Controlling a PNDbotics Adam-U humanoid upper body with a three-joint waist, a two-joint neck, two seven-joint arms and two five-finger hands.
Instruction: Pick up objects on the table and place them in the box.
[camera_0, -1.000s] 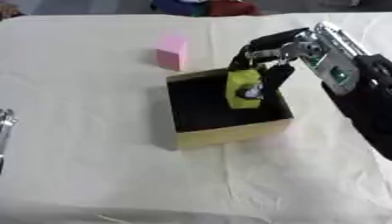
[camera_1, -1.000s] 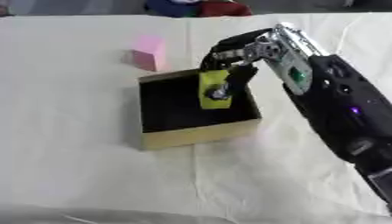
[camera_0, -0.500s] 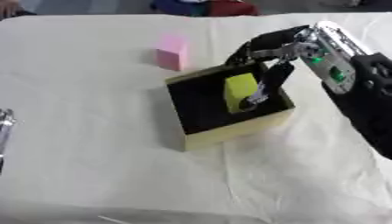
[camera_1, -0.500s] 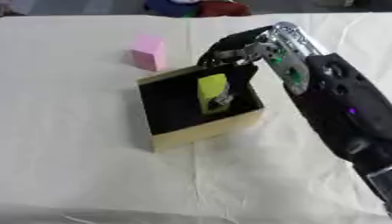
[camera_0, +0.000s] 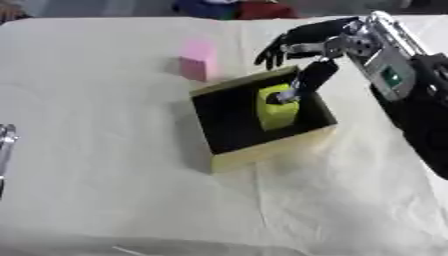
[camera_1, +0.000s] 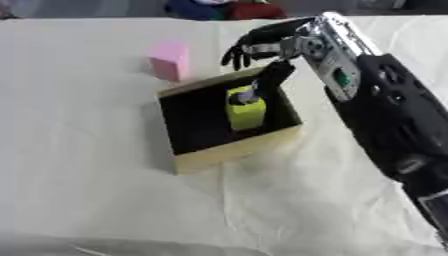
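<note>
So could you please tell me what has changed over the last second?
The right hand lowered the yellow block into the box and opened; a thumb still touches its top. The box turned slightly. The pink block stayed put beside it.

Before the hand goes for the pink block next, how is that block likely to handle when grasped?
The pink block looks boxy with flat faces, so it probably won't roll. It stands upright on the soft cloth, so a sideways nudge might tip it. Its sharp, unsagging edges suggest it is stiff; its weight cannot be judged.

Black arm (camera_1: 394, 130), silver wrist panel (camera_0: 385, 55)
</note>
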